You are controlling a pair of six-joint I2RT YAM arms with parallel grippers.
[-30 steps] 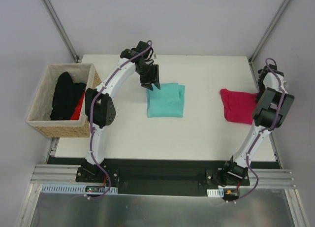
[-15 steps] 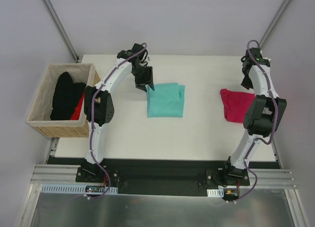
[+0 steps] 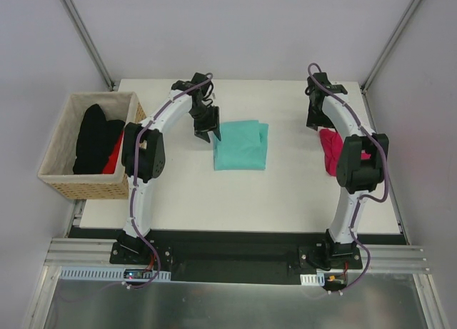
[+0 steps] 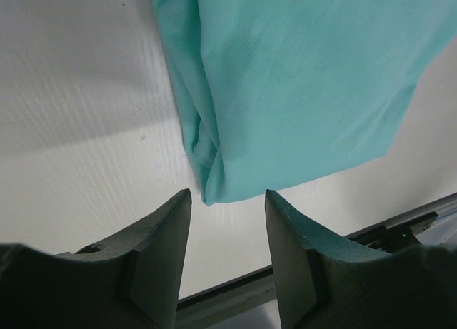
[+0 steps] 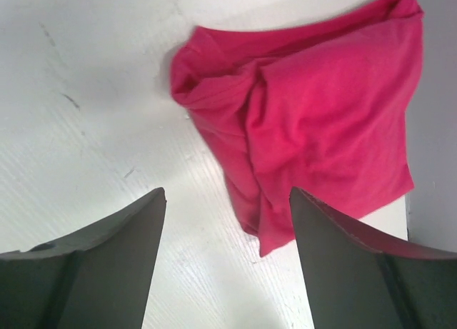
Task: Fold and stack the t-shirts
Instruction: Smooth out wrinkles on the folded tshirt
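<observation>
A folded teal t-shirt [image 3: 241, 145] lies in the middle of the white table; it also shows in the left wrist view [image 4: 300, 79]. My left gripper [image 3: 207, 131] is open and empty, just off its far left corner [image 4: 227, 198]. A folded pink t-shirt [image 3: 345, 153] lies at the right side of the table, partly hidden by the right arm; it also shows in the right wrist view [image 5: 314, 115]. My right gripper [image 3: 314, 121] is open and empty, above the table just left of the pink shirt's far edge [image 5: 227, 195].
A wicker basket [image 3: 63, 179] with black and red clothes stands off the table's left edge. The table's right edge [image 5: 407, 208] runs close beside the pink shirt. The near rail [image 3: 235, 247] lies along the table front.
My right arm has swung left and inward from the far right edge to the pink shirt's far left side. My left gripper has drawn back a little left off the teal shirt.
</observation>
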